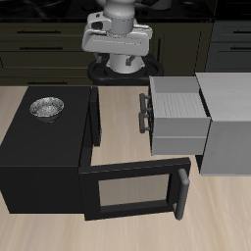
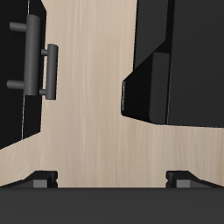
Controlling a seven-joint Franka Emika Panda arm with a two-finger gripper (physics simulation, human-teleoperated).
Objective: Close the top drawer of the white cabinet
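Note:
The white cabinet [image 1: 227,123] stands beside the black box. Its top drawer [image 1: 181,110] is pulled well out toward the table's middle, showing its light grey-white top. The short dark bar handle [image 1: 145,113] is on the drawer's front. The wrist view shows the handle [image 2: 37,54] against a dark front. My gripper [image 2: 112,181] is open and empty, its fingertips [image 2: 44,179] far apart. It hangs high above the bare wood between the handle and the black box, touching neither. In the exterior view my arm [image 1: 118,39] is at the table's back.
A black box [image 1: 44,152] with a metal bowl [image 1: 46,106] on top stands beside the drawer. Its windowed door [image 1: 132,188] with a long handle [image 1: 181,191] hangs open just in front of the drawer. Dark cabinets [image 1: 39,49] line the back.

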